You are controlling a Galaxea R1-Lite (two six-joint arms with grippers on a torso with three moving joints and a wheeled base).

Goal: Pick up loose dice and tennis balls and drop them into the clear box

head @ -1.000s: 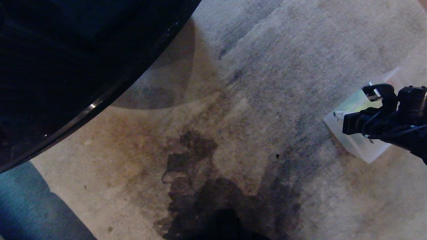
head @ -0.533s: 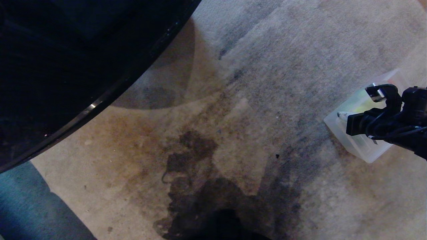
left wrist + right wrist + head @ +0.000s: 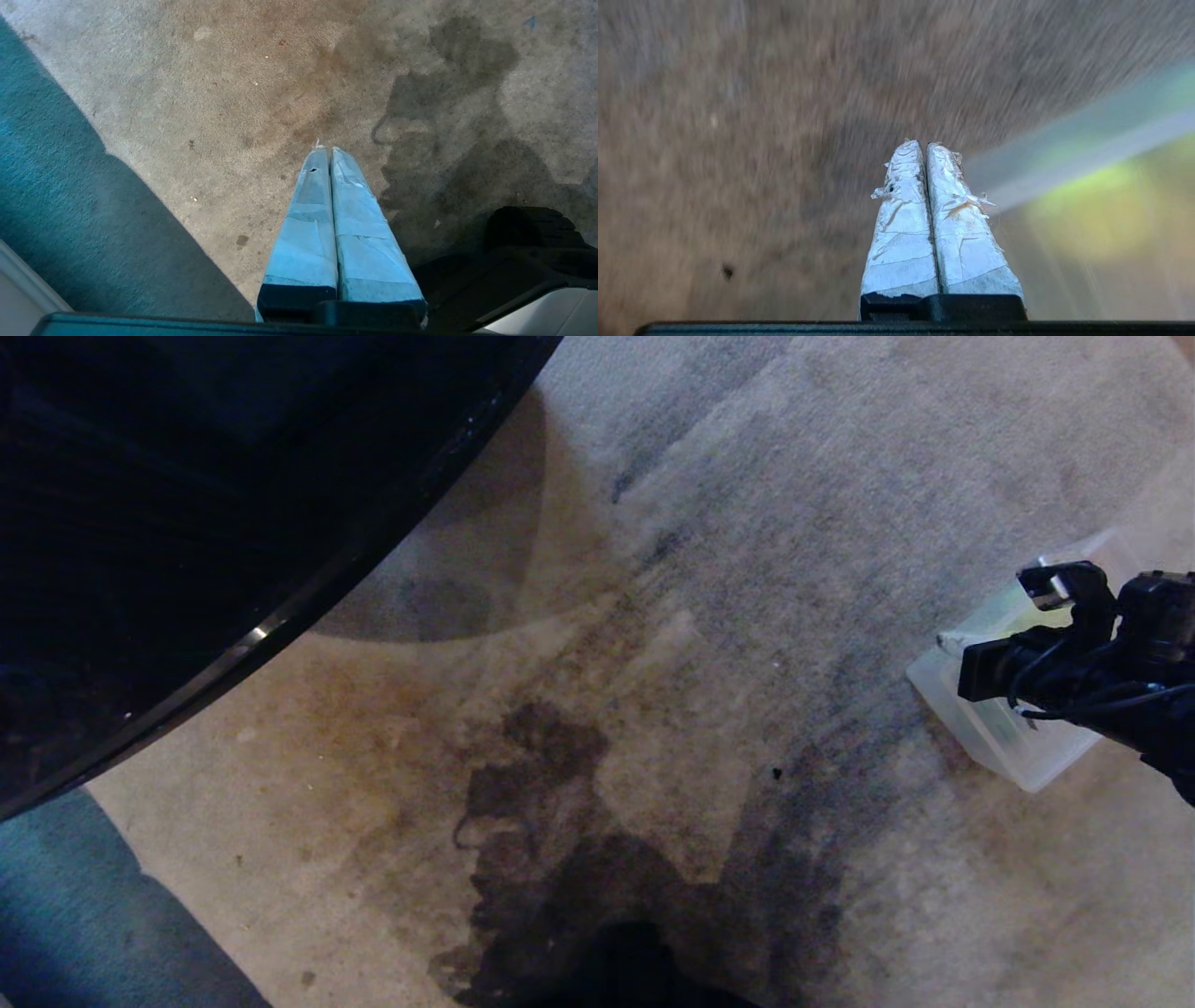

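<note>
We find the right gripper (image 3: 926, 145) over the clear box (image 3: 997, 747), jaws pressed together, empty; the left gripper (image 3: 325, 151), away from the box, is also shut and empty.

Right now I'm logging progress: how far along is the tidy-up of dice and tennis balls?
Yellow-green shows through the clear box, so something seems already inside. Nothing is in hand: the right claw, over the box's rim, is shut and empty, and so is the left claw. No loose dice or balls show on the carpet.

Black right arm (image 3: 1102, 681), looped cables; tape-wrapped pale-blue fingers (image 3: 310, 186), frayed edges
</note>
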